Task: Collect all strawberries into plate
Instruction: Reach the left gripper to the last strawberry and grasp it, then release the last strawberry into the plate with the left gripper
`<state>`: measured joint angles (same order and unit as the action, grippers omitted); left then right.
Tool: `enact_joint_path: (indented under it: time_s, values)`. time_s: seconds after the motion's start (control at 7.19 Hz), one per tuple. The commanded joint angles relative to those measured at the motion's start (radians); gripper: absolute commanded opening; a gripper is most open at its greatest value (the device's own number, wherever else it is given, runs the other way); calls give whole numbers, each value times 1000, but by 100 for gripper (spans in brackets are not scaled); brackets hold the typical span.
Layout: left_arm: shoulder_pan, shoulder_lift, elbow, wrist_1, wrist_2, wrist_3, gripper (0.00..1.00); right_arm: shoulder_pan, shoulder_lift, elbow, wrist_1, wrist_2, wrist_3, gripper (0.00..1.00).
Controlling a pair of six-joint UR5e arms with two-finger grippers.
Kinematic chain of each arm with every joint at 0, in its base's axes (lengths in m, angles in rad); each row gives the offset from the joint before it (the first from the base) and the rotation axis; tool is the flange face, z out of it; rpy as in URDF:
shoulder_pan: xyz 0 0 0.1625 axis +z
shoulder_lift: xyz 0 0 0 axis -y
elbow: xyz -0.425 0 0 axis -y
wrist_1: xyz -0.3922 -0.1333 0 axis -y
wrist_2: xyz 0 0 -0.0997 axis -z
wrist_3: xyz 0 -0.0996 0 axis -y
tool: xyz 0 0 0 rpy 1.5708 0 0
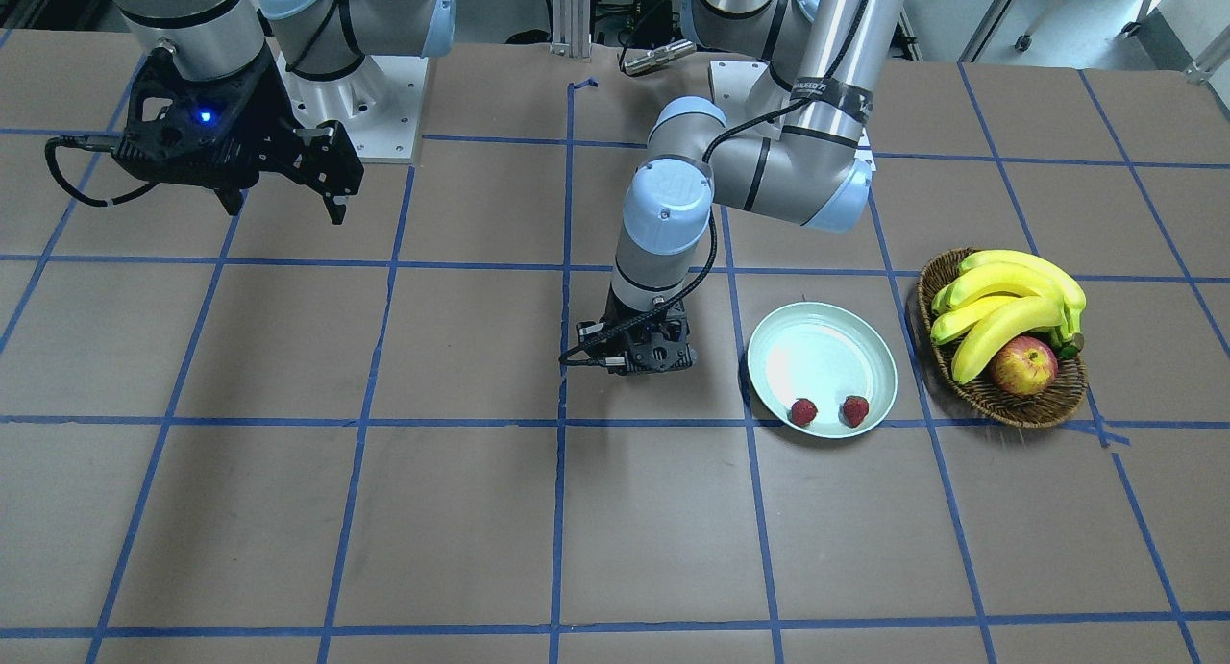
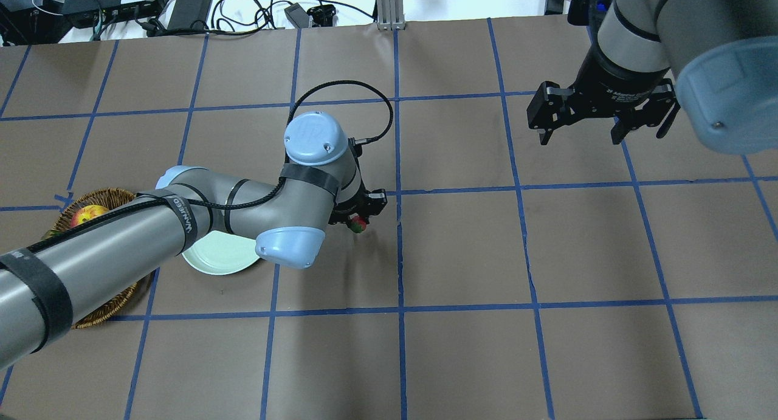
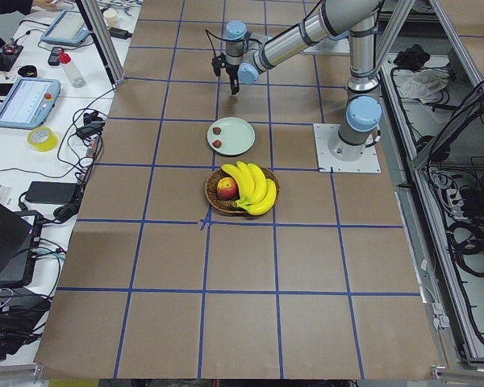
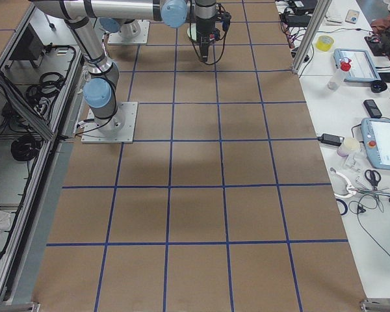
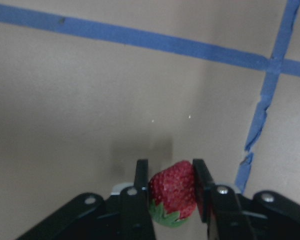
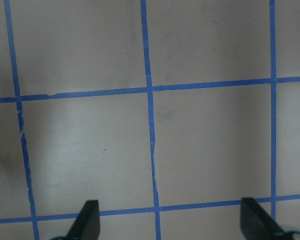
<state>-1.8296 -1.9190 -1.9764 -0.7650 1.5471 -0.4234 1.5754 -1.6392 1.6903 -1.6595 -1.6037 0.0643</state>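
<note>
At lower centre, left hand (image 5: pixel 169 170): clamped on a strawberry (image 5: pixel 175 192), close over the counter (image 5: pixel 90 100).
Right hand (image 6: pixel 170 220): fingers spread wide, nothing between them.
Plate (image 1: pixel 822 347): right of centre, held two strawberries (image 1: pixel 803 412) (image 1: pixel 854 410).

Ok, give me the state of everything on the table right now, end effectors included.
left end effector, shut on the third strawberry
third strawberry, gripped, not yet in the plate
right end effector, open, empty, above the table
plate, upright on the table
two strawberries, lying in the plate
basket, holding bananas and an apple
</note>
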Motion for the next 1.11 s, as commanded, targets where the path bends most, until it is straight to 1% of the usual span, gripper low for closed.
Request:
enact_joint_path:
  time_s: [0.0, 0.14, 0.28, 0.42, 0.56, 0.7, 0.97]
  values:
    - [202, 93, 5, -154, 36, 128, 0, 0, -4, -1, 42, -2, -1, 100]
    - [311, 135, 4, -237, 40, 308, 0, -2, -10, -1, 50, -2, 0, 100]
    - [396, 153, -13, -252, 42, 457, 0, 0, -8, -1, 50, -1, -1, 100]
    - [442, 152, -48, -254, 38, 477, 0, -2, -8, -15, 50, -2, -1, 100]
    - [452, 137, -65, -241, 36, 485, 0, -2, -10, -17, 49, -1, -1, 100]
    - [451, 140, -70, -241, 31, 470, 99, -2, -11, -18, 49, 1, -1, 100]
    - [441, 166, -42, -237, 40, 456, 100, -2, -10, -17, 49, 4, -3, 100]
